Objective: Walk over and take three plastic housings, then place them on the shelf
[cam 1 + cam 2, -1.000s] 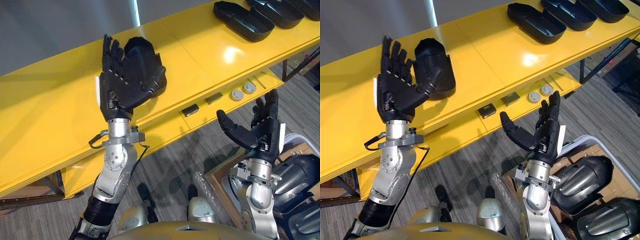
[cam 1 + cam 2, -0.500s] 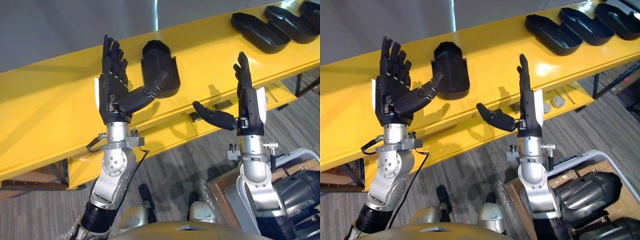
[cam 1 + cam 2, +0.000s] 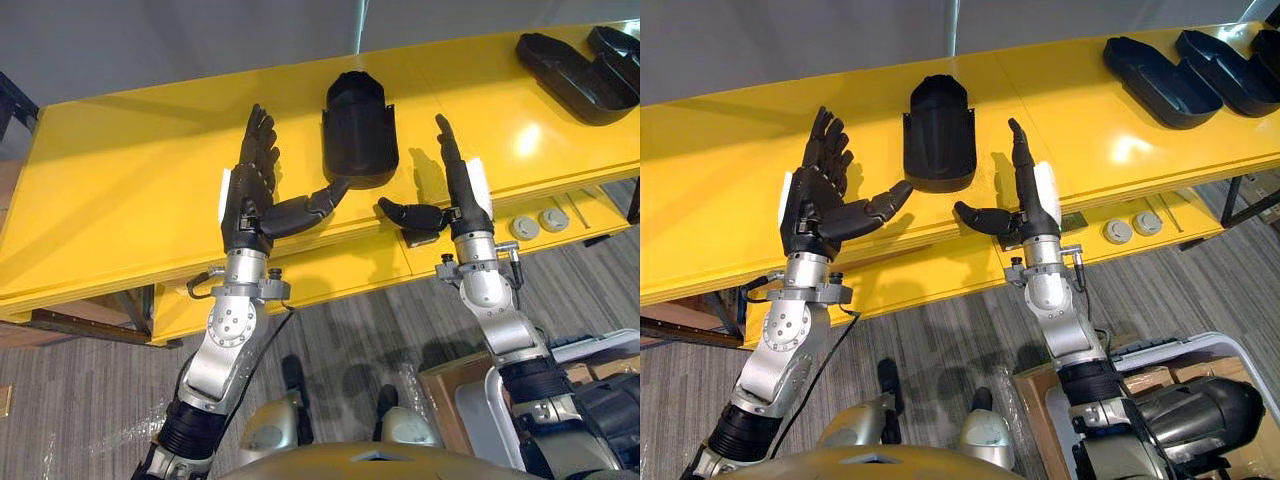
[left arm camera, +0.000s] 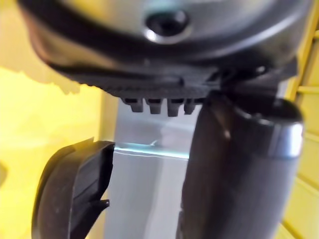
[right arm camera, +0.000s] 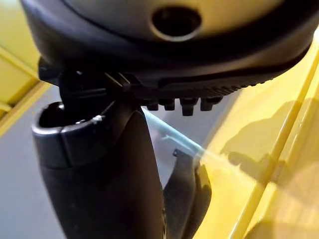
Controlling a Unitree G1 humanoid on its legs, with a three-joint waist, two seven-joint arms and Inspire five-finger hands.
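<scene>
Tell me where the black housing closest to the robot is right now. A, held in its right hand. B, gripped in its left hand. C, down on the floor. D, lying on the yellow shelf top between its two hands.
D: the housing lies on the yellow shelf, with the left hand and the right hand open on either side, neither one curled round it.

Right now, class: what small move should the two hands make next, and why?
Probably ease both inward to the black housing: it lies on the yellow shelf between the open left hand and open right hand, and neither grips it.
</scene>
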